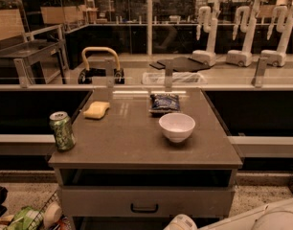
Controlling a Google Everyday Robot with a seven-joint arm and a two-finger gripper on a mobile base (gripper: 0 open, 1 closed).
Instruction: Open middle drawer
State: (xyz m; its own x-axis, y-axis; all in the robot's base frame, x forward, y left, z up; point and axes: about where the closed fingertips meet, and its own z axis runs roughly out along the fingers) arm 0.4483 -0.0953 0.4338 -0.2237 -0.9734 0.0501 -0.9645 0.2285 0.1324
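Along the bottom edge of the frame, just right of centre, a white rounded end of the arm pokes into view. I take it for a link; the pincer is below the frame, out of view, and I cannot tell whether it stands wide or narrow. The top drawer (146, 197) lies near the link, up and to the left: a wide grey front across the lower middle of the frame, under the dark open slot (146, 177) below the top of the desk (132, 145). Its long axis runs left to right, and the small dark curved handle (144, 208) at its centre lies the same way, just left of the link and slightly above it. The front looks flush and shut. By my judgement the coming move asks the pincer to stay low, below the frame, to meet the middle drawer's handle beneath this front, then pull toward the camera. The rest of the arm (261, 217) fills the lower right corner as a pale bulk. Whatever lies beneath the drawer is cut off. On top stand a green can (62, 131), a yellow sponge (96, 110), a white bowl (176, 126) and a dark snack bag (164, 102), none of them in the way.
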